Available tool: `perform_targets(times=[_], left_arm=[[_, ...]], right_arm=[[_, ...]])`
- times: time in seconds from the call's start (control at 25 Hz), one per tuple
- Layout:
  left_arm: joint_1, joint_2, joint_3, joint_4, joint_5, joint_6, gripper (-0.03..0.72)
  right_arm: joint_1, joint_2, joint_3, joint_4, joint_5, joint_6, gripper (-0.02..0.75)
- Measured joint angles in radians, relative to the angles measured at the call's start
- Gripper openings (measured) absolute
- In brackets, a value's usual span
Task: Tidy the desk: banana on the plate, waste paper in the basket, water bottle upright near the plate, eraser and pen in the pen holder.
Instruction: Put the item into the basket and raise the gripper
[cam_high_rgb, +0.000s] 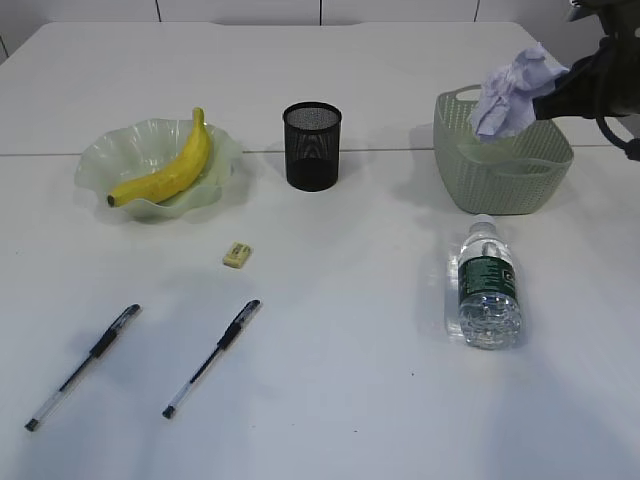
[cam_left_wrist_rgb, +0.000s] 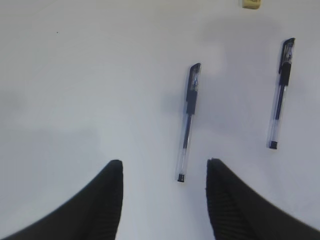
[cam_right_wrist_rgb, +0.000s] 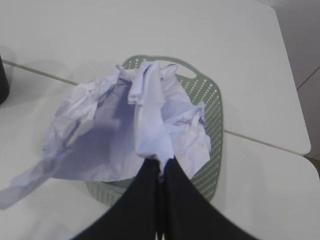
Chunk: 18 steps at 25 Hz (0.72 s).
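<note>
Right gripper (cam_right_wrist_rgb: 161, 167) pinches crumpled waste paper (cam_right_wrist_rgb: 135, 130) over the perforated green basket (cam_right_wrist_rgb: 210, 107); left gripper (cam_left_wrist_rgb: 164, 172) gapes.

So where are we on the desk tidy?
Done: banana lies on the plate. In hand: right gripper holds the waste paper above the basket. Left: bottle lying down; eraser and two pens outside the holder.

White table (cam_high_rgb: 330, 420) is filling nearly every view; a thin seam (cam_high_rgb: 390, 149) is running across its top from side to side, and soft shadows are lying on it under even light. Pale wall panels (cam_high_rgb: 240, 10) are showing beyond its far edge. Tiled floor (cam_right_wrist_rgb: 306, 60) is showing past its corner.
</note>
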Motion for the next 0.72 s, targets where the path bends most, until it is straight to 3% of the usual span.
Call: perform_targets(times=[0.72], left_arm=[[0.000,0.000,0.000,0.002,-0.002,0.000,0.382]], right_arm=[[-0.005,0.198,-0.194,0.006,-0.064,0.000,-0.015]])
